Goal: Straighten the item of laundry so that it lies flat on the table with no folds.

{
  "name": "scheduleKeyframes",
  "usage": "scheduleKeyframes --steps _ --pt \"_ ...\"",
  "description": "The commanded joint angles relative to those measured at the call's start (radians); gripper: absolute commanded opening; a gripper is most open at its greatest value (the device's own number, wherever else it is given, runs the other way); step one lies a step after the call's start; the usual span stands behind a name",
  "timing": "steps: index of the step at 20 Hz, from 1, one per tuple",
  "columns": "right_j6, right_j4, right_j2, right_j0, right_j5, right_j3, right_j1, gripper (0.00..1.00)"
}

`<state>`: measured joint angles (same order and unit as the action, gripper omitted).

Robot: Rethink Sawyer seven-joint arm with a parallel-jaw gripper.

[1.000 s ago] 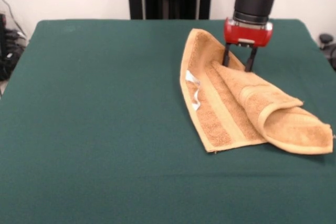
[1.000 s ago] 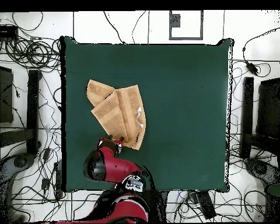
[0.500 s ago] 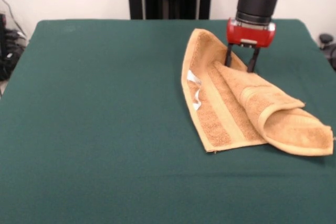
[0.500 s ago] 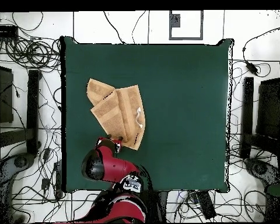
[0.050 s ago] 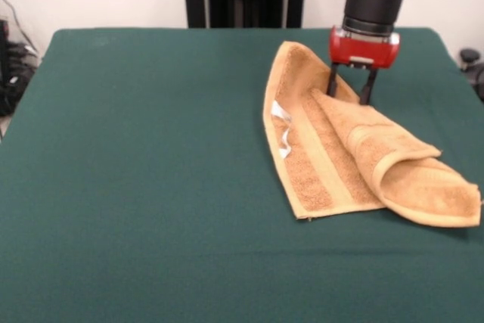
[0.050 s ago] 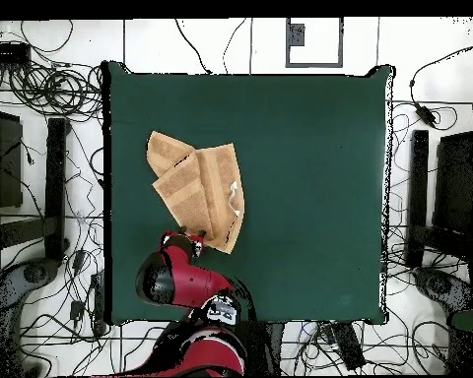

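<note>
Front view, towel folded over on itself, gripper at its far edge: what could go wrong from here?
1. The tan terry towel is doubled over; a pinch here may catch both layers, so the fold travels instead of opening.
2. The open red-and-black gripper straddles the towel's edge; closing may grab little cloth and slip.
3. The towel lies near the dark green table edge; pulling outward could drag it off.

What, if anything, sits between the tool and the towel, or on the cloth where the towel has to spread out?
Nothing visible. The tool stands open right at the far edge of the folded towel, its fingers straddling that edge. The green table around the towel shows only bare cloth, so the folds have room to open.
</note>
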<state>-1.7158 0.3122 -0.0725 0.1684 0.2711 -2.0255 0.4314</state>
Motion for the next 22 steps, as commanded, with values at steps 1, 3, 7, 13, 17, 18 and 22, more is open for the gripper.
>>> scheduleKeyframes --steps 1,3,7,13,17,18,22 --pt "-0.278 0.121 0.158 0.082 -0.089 0.076 -0.011 1.0" --pt "-0.282 0.154 0.154 0.1 -0.096 0.086 -0.012 1.0" --pt "-0.279 0.206 0.152 0.125 -0.1 0.102 -0.015 1.0" --pt "-0.265 0.252 0.15 0.143 -0.107 0.116 -0.015 1.0" --pt "-0.254 0.243 0.158 0.131 -0.098 0.114 -0.017 1.0" --pt "-0.248 0.233 0.159 0.125 -0.096 0.113 -0.019 1.0" --pt "-0.223 0.201 0.144 0.103 -0.087 0.101 -0.023 1.0"
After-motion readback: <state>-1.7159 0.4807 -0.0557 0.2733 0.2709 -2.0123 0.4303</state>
